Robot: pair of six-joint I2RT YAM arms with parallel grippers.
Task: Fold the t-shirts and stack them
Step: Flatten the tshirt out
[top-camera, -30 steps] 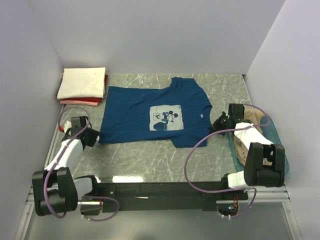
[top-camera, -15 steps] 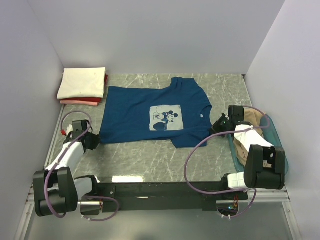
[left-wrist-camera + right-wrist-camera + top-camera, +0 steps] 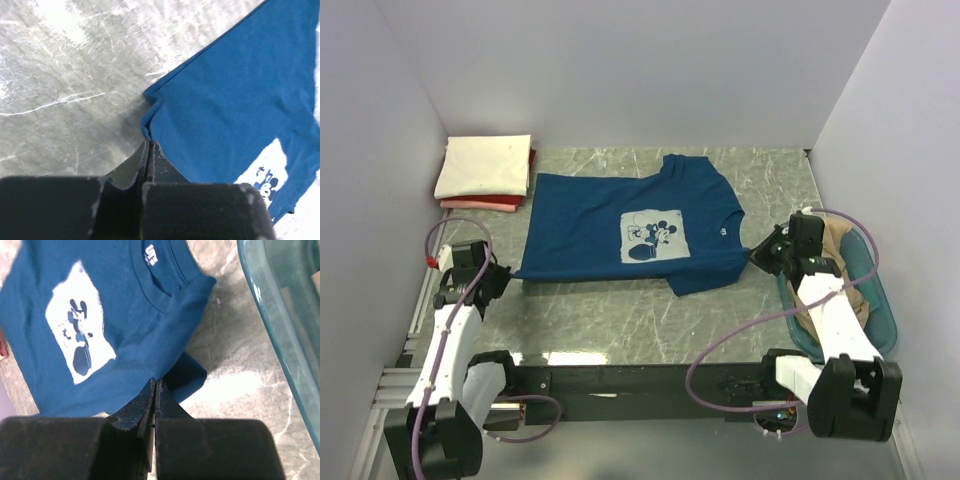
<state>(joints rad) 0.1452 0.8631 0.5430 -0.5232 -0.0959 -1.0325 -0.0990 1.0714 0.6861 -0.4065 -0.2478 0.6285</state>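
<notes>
Grips the dark blue t-shirt (image 3: pixel 610 225) at both near ends, with the left gripper (image 3: pixel 149 146) pinched shut on the hem corner and the right gripper (image 3: pixel 155 386) pinched shut on the shoulder beside the collar. Probably done so as to lift the near side evenly for a first fold. Lies flat except for the raised near side, print up, mid-table (image 3: pixel 620 325), well apart from the folded cream and red t-shirts (image 3: pixel 485 170) stacked far left. Leaves a tan t-shirt (image 3: pixel 835 240) in the teal tub (image 3: pixel 873 290).
</notes>
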